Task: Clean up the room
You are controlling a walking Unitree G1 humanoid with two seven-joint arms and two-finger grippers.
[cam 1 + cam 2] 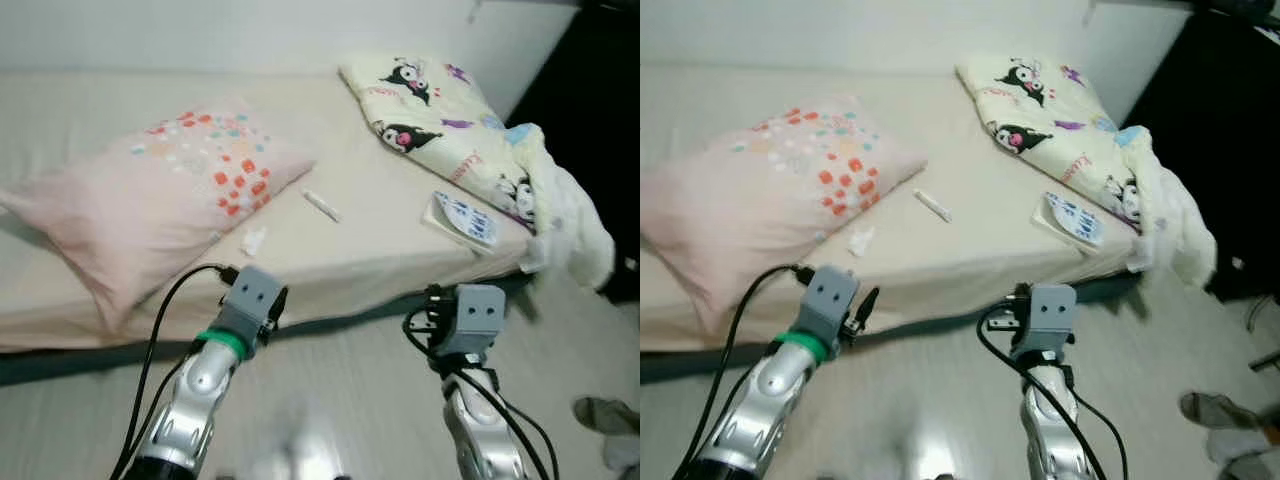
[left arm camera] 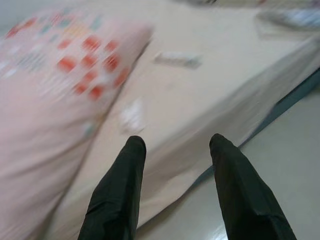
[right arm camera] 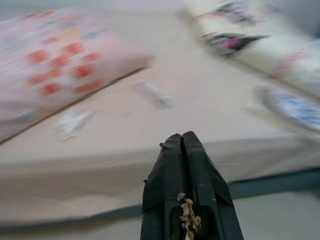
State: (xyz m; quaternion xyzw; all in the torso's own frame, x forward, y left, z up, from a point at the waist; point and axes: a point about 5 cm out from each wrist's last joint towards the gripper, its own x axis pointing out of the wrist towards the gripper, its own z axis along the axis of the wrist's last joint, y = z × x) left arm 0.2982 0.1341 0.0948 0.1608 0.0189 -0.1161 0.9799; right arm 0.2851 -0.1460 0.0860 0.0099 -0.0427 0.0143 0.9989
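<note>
1. Closest in, both arms are up in front of the bed (image 1: 400, 270). The left hand (image 2: 175, 150) has its fingers spread apart with nothing between them, hovering over the floor at the mattress edge. The right hand (image 3: 183, 142) has its fingers pressed together, holding nothing as far as I can tell, though some crumbly bits are stuck near its base.
2. Next, just past the left hand, a small crumpled white scrap (image 1: 253, 240) lies on the sheet beside the pink pillow (image 1: 160, 200).
3. A bit further, a thin white wrapper or stick (image 1: 322, 206) lies mid-bed, and a flat blue-and-white packet (image 1: 465, 220) sits near the right-hand edge.
4. Furthest back, a cartoon-print quilt (image 1: 440, 110) is bunched up and spilling off the bed's front right corner.
5. Progress: I'd say barely started. All three bits of litter are on the bed, and the quilt is untidy.
6. Labels: the packet has print on it, but it's way too blurry to read. No brand is legible anywhere.
</note>
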